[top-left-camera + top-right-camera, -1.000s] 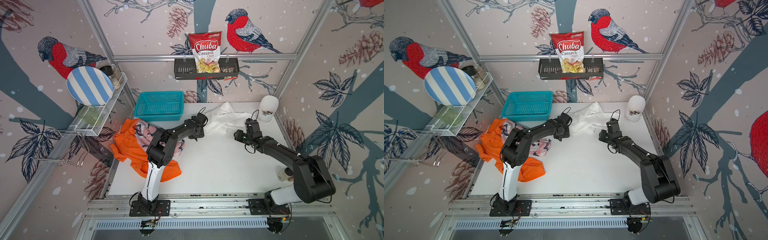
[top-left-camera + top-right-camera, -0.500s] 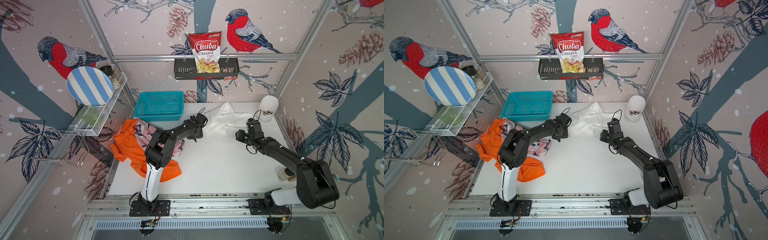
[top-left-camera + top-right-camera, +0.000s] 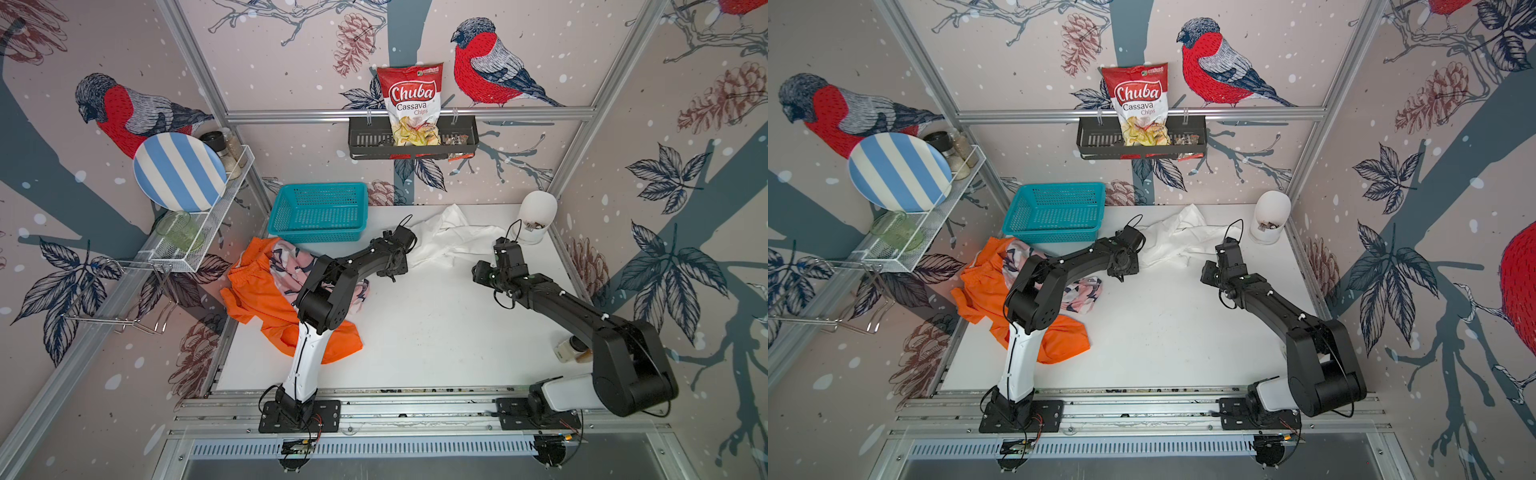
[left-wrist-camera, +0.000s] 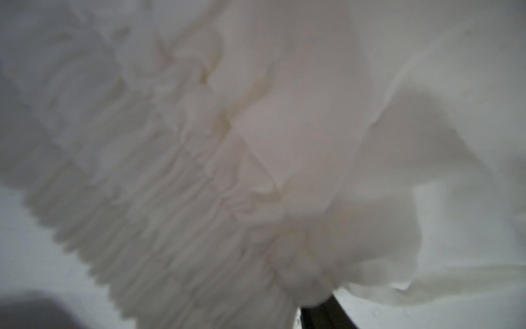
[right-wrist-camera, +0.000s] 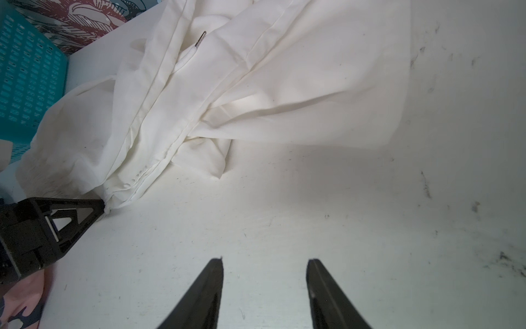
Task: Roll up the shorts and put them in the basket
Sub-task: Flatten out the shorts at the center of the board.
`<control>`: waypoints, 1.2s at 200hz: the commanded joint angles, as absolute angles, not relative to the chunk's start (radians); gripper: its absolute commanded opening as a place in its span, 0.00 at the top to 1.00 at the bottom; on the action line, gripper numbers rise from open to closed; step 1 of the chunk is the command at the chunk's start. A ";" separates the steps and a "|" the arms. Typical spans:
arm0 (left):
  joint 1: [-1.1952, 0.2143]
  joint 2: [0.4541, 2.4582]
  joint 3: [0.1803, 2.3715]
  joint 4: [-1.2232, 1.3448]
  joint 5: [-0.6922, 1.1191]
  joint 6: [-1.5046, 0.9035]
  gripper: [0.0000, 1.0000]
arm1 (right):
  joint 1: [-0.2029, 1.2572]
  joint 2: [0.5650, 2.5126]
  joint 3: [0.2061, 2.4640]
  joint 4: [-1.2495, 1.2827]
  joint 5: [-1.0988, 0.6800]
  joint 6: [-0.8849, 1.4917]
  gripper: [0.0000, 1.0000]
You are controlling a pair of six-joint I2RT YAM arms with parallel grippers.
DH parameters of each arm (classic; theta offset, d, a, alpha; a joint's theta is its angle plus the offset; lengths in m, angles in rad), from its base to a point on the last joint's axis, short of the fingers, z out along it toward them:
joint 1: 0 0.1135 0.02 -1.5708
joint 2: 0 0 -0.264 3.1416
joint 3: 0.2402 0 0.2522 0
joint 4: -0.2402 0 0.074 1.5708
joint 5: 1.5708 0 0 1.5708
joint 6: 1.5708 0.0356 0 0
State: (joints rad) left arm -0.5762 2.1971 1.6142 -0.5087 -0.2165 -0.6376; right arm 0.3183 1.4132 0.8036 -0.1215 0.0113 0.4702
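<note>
— Your left hand (image 5: 99, 206) is closing on a bunched bit of the white shorts (image 3: 453, 245) at the gathered waistband, and the cloth draws to a point at its tip. Your right hand (image 5: 264, 262) is released. Its fingers are apart over bare tabletop (image 3: 415, 324), holding nothing, just short of the cloth.

— Where do the shorts lie, and which way?

— The white pair is crumpled at the back of the tabletop, between the teal basket (image 3: 320, 235) and a white pot (image 3: 538, 208). Its long axis runs roughly side to side, with the waistband end at your left hand and the legs fanning toward the pot. The orange shorts (image 3: 257, 299) and the pink shark-print shorts (image 3: 291, 266) are heaped at the left edge, partly under your left arm.

— How will the white pair handle?

— I judge it light, thin and limp, likely to slide and fold on itself rather than keep a shape. The elastic waistband looks like the firmest hold. Take its free end with your right hand and draw the cloth flat before rolling. In the crumple I cannot tell exactly where that end lies.
</note>
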 commanded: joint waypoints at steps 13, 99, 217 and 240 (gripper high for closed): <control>-0.571 2.182 1.550 -0.570 -0.208 -0.611 0.87 | 0.307 1.409 0.794 -0.142 0.030 0.450 0.48; -0.550 1.855 1.225 -0.482 -0.172 -0.605 1.00 | 0.191 1.459 0.789 -0.131 -0.057 0.450 0.40; -0.509 1.663 1.052 -0.465 -0.160 -0.610 1.00 | 0.073 1.724 1.054 -0.069 -0.156 0.410 0.32; -0.503 1.636 1.029 -0.465 -0.155 -0.610 1.00 | 0.040 1.791 1.142 -0.072 -0.250 0.446 0.33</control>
